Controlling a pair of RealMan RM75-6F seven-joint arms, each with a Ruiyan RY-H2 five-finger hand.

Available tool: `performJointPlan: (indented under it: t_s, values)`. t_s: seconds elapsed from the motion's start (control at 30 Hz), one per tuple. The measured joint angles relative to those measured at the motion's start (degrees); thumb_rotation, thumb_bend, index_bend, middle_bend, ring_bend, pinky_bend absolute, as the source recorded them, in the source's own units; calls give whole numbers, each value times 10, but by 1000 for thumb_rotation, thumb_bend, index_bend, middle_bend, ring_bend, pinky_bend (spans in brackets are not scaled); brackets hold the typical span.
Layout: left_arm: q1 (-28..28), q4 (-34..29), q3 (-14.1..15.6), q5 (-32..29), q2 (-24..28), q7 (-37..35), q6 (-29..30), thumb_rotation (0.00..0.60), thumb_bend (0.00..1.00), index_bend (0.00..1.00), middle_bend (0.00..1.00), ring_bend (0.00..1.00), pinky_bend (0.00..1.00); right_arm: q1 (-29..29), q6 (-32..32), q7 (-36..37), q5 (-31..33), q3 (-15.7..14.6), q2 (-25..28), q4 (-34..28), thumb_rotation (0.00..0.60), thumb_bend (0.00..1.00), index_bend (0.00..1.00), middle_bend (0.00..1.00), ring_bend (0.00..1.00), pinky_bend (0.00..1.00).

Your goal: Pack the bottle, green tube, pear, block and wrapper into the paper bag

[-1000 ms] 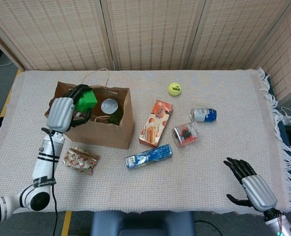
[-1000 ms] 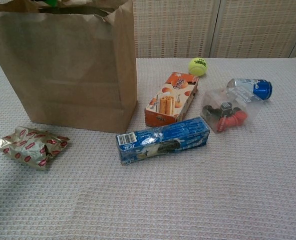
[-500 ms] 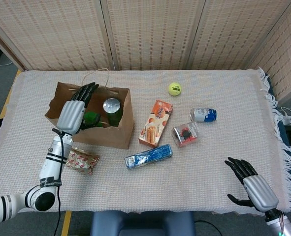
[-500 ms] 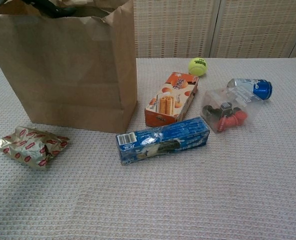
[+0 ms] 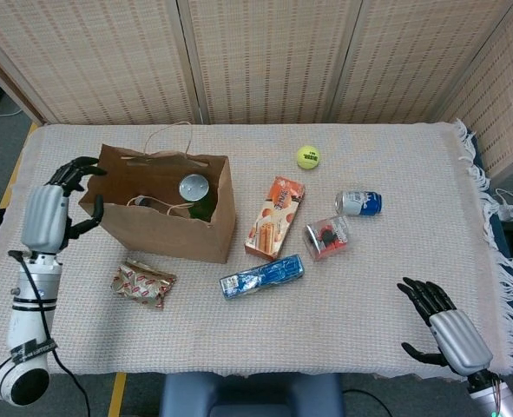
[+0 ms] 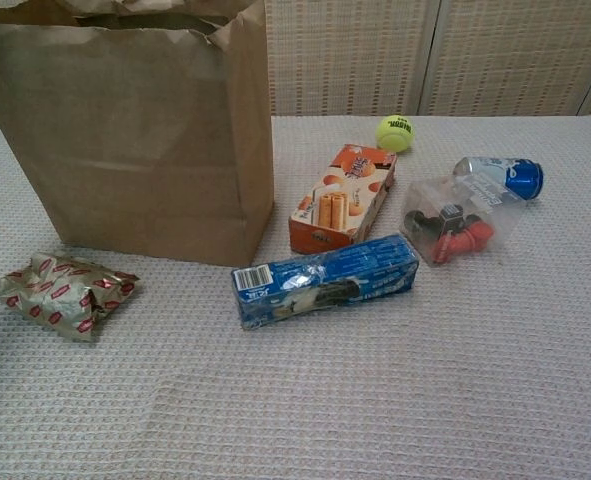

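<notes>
left hand (image 5: 49,208) empty, fingers apart | just left of paper bag (image 5: 174,228) | wrapper (image 5: 143,284) below

The brown paper bag (image 5: 165,213) stands upright and open near the desk's left edge, a silver-capped bottle (image 5: 195,193) inside; the crumpled gold-and-red wrapper (image 5: 143,284) lies just in front.
</notes>
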Motion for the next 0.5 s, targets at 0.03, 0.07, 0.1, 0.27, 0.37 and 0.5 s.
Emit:
performJointPlan:
  t_s: [0.03, 0.07, 0.1, 0.27, 0.37, 0.5]
  values:
    - [13, 1, 4, 6, 7, -15, 7, 600, 606, 542, 527, 492, 640, 0, 0, 0, 0, 0, 0, 0, 600, 123, 0, 0, 0, 35]
    - [26, 3, 9, 13, 13, -29, 12, 600, 610, 560, 562, 519, 658, 0, 1, -1, -1, 0, 0, 0, 600, 124, 0, 0, 0, 35]
    - [44, 8, 18, 25, 22, -49, 19, 600, 612, 583, 602, 551, 680, -1, 2, -1, -1, 0, -1, 1, 600, 123, 0, 0, 0, 35]
    - [94, 39, 74, 97, 40, -94, 36, 600, 614, 608, 637, 583, 706, -1, 1, -5, -3, -1, -3, 1, 600, 124, 0, 0, 0, 35]
    - [107, 73, 112, 163, 41, -101, 43, 600, 611, 600, 630, 582, 702, 0, 0, -8, -3, -1, -4, 0, 600, 123, 0, 0, 0, 35]
    - [111, 142, 164, 283, 34, -87, 46, 600, 502, 376, 406, 397, 492, 1, -5, -14, -3, -1, -6, -2, 600, 124, 0, 0, 0, 35]
